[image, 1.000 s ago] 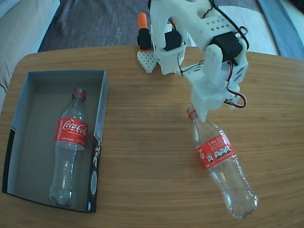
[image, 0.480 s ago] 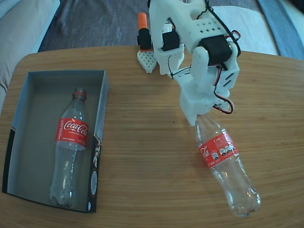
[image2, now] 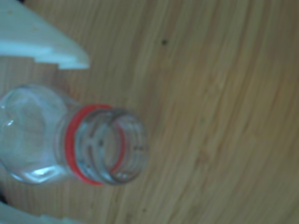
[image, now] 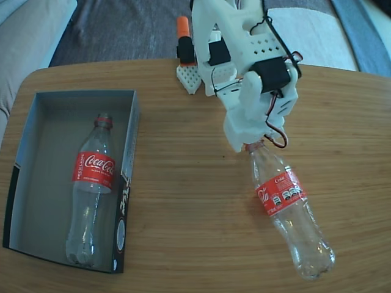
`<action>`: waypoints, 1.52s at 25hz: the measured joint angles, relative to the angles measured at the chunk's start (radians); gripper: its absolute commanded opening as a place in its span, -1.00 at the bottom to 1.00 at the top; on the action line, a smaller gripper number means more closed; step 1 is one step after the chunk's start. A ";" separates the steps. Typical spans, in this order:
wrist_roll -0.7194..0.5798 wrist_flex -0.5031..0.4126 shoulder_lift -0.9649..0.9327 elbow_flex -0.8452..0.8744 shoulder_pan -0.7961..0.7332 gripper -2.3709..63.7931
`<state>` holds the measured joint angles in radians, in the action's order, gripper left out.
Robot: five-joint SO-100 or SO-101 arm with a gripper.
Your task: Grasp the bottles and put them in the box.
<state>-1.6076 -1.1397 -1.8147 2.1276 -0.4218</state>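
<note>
One bottle is already lying in the box; second bottle is lying on the tabletop, long axis running near-right, neck sitting between the gripper fingers, spread apart.

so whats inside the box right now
One bottle lies in the box, neck toward the far end, near the right wall in the fixed view. The rest shows bare grey floor. Its near wall hides a strip of floor, so that strip cannot be checked.
</note>
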 measured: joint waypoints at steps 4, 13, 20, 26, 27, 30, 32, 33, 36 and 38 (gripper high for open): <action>0.000 0.002 0.000 0.021 -0.005 0.38; 0.084 0.002 0.000 0.028 -0.011 0.38; 0.101 0.080 0.138 0.005 -0.009 0.38; 0.101 0.080 0.212 -0.069 -0.009 0.38; 0.101 0.080 0.216 -0.075 -0.009 0.38; 0.101 0.080 0.219 -0.077 -0.009 0.37; 0.101 0.080 0.219 -0.077 -0.009 0.26; 0.101 0.080 0.219 -0.077 -0.008 0.14; 0.101 0.080 0.219 -0.077 -0.003 -0.31; 0.100 0.080 0.219 -0.077 0.020 -0.57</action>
<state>-1.5079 -1.0600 -1.5953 2.0509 -0.4019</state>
